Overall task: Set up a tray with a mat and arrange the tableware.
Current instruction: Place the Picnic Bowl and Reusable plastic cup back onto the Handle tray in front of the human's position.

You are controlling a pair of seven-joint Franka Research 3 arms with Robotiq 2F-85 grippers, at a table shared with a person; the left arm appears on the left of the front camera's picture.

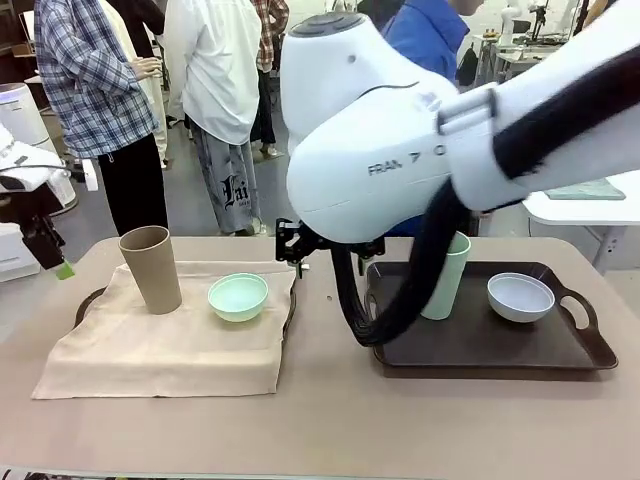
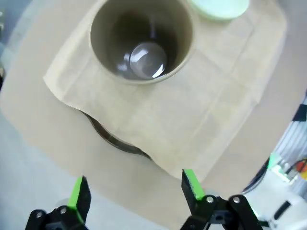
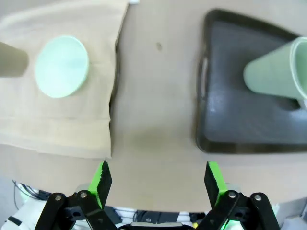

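Right gripper and left gripper released; bare table between mat edge and tray.

Tan cup, mint bowl upright on mat; green cup, white bowl on tray.

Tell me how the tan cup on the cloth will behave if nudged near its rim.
The tan cup is tall and narrower at its base, so it would probably tip rather than slide. It looks empty, so likely light. The soft mat under it may wrinkle.
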